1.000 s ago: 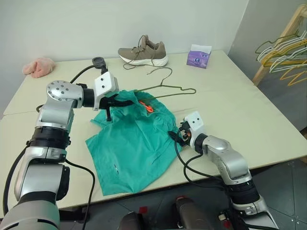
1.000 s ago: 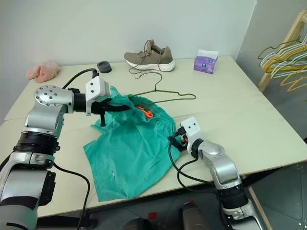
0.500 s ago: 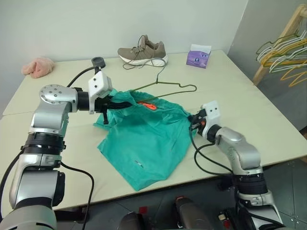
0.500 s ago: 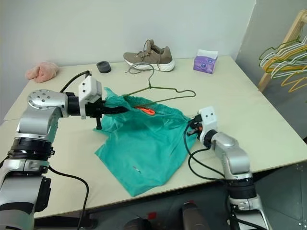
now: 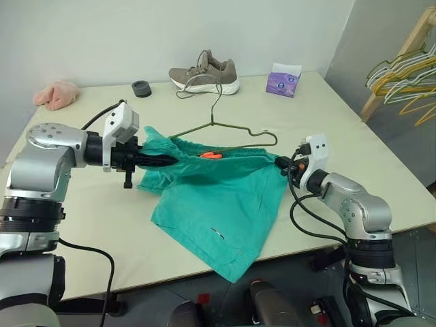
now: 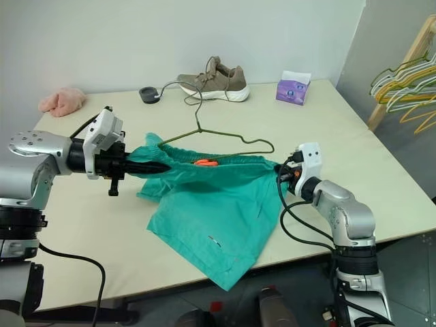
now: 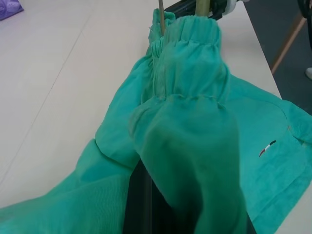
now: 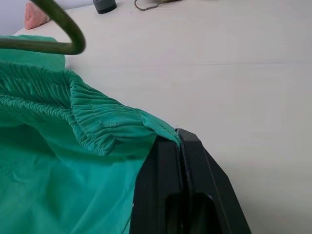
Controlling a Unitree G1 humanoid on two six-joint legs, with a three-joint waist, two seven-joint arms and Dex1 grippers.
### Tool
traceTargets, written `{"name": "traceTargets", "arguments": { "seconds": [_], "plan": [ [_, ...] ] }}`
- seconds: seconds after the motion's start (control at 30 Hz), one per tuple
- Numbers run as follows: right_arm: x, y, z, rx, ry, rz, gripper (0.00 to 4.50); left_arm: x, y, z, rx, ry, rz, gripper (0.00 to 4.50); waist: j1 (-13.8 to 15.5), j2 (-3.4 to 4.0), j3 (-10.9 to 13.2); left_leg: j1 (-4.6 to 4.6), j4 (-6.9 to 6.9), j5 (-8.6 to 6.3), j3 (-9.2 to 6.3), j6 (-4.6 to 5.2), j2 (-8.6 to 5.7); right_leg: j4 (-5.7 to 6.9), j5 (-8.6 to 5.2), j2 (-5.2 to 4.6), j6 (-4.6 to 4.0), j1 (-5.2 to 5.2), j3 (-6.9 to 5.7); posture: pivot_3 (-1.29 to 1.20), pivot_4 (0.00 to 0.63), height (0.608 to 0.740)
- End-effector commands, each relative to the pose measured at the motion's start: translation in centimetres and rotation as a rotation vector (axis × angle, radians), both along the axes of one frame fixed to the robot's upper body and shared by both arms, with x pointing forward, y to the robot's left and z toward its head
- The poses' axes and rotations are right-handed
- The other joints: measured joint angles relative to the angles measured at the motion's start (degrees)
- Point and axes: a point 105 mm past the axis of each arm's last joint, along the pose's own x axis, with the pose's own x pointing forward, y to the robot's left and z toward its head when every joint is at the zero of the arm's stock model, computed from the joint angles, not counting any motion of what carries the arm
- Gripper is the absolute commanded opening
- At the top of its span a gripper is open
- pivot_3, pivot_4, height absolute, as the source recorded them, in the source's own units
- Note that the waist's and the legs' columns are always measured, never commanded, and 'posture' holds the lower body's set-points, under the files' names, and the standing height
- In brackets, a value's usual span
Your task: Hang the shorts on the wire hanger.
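On the far left of the table (image 5: 82,225), well away from the work, a pink cloth (image 5: 54,93) lies near the back edge. Closer in, the left gripper (image 5: 158,161) has its two black fingers pinched tight on one end of the waistband of the shorts (image 5: 218,204), holding that end above the tabletop. From there the teal waistband runs stretched across to the right, with the small orange tag (image 5: 210,155) showing at its middle, while the legs hang down and drape over the table towards its front edge. The wire hanger (image 5: 231,129) has its left end inside the stretched waistband, its hook pointing back towards the shoe (image 5: 204,73) and a dark round cap (image 5: 141,88); in the wrist views a corner of the wire sits right against the gathered elastic. Further right, the right gripper (image 5: 281,163) is clamped shut on the other end of the waistband, the fabric caught between its fingers. A purple tissue box (image 5: 283,80) stands behind, and a bunch of coloured hangers (image 5: 402,75) hangs on a rack at the far right. The step in hand looks like spreading the waistband between both grippers. Next, I judge, the shorts must be brought over the rest of the hanger's bar, keeping the band taut so it does not slip or drag the light wire along.
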Motion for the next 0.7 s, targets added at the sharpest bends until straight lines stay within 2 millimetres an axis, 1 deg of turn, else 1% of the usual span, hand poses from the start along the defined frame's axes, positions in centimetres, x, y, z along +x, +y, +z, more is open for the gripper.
{"name": "traceTargets", "arguments": {
  "seconds": [0.03, 0.17, 0.27, 0.4, 0.5, 0.7],
  "plan": [
    [0.7, -5.2, 1.2, -0.022, -0.02, -0.203, 0.03, -0.3, 1.6, 1.5, 0.054, -0.054, 0.032, 0.0, 0.0, 0.0, 0.0, 0.0, 0.0, 0.0, 0.0, 0.0, 0.0, 0.0, 0.0, 0.0, 0.0, 0.0, 0.0, -0.19, 0.094, 0.74],
    [0.8, -5.9, 1.6, -0.009, -0.018, -0.226, 0.03, -0.3, 2.3, 1.1, 0.101, -0.039, 0.037, 0.0, 0.0, 0.0, 0.0, 0.0, 0.0, 0.0, 0.0, 0.0, 0.0, -0.01, 0.0, 0.01, 0.0, 0.0, 0.0, -0.19, 0.095, 0.74],
    [0.9, -6.2, 1.9, -0.012, -0.026, -0.229, 0.03, 0.4, 3.4, 0.5, 0.166, -0.066, 0.08, 0.0, 0.0, 0.0, 0.0, 0.0, -0.02, 0.0, 0.0, 0.01, 0.01, -0.02, 0.0, 0.02, 0.0, 0.0, -0.01, -0.19, 0.095, 0.74],
    [0.6, -5.9, 2.1, -0.025, -0.036, -0.205, 0.03, 1.4, 4.1, 0.7, 0.146, -0.097, 0.128, 0.0, 0.0, 0.0, 0.0, -0.01, -0.02, 0.0, 0.0, 0.01, 0.01, -0.03, 0.0, 0.02, 0.0, -0.01, 0.0, -0.19, 0.095, 0.74],
    [0.5, -5.7, 2.1, -0.026, -0.037, -0.196, 0.03, 1.6, 4.2, 0.6, 0.144, -0.101, 0.133, 0.0, 0.0, 0.0, 0.0, -0.02, -0.02, -0.01, 0.01, 0.01, 0.01, -0.06, 0.0, 0.01, 0.0, 0.0, 0.0, -0.19, 0.095, 0.74],
    [0.3, -5.5, 2.3, -0.026, -0.044, -0.185, 0.03, 1.8, 5.0, 0.0, 0.199, -0.103, 0.151, 0.0, 0.0, 0.0, 0.0, -0.02, -0.02, -0.01, 0.01, 0.01, 0.01, -0.07, 0.0, 0.01, 0.0, -0.01, 0.0, -0.2, 0.097, 0.74]
  ]
}}
